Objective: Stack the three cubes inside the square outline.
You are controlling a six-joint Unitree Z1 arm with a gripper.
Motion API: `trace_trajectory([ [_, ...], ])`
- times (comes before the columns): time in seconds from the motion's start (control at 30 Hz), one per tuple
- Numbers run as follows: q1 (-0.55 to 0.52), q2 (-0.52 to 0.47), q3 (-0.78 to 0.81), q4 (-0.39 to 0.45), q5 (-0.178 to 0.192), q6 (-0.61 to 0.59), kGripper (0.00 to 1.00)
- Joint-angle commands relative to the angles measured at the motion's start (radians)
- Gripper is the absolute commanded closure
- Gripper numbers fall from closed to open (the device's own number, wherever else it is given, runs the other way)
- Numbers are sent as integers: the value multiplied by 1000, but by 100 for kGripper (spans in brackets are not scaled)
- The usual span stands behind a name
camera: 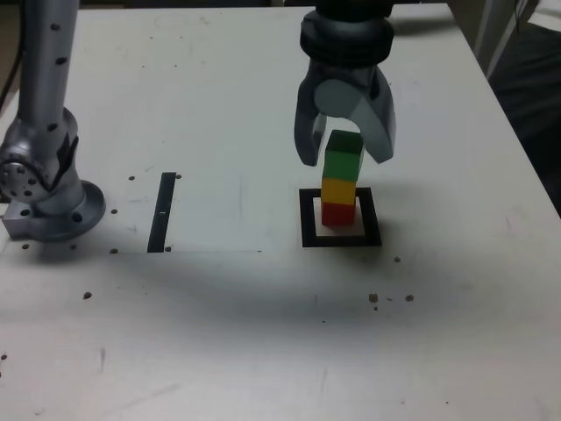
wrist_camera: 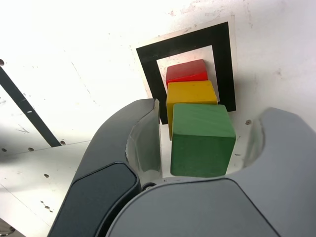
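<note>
The green cube (camera: 343,155) tops yellow (camera: 338,190) and red (camera: 337,213) inside the square outline (camera: 308,219); the jaws stand apart at its three and nine o'clock, holding nothing, so the stack stays undisturbed.

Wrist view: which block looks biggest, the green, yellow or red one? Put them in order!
1. Green block, biggest
2. Yellow block
3. Red block, smallest

That is only how they look. The green one is on top, nearest the camera, so they may really be the same size.
</note>
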Motion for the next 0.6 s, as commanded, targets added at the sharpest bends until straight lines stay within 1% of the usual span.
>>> trace_trajectory([
  [0.0,-2,-19,4,-4,7,-6,3],
  [0.3,-2,-98,46,-6,48,-37,1],
  [0.57,-2,-211,157,-30,78,-78,1],
])
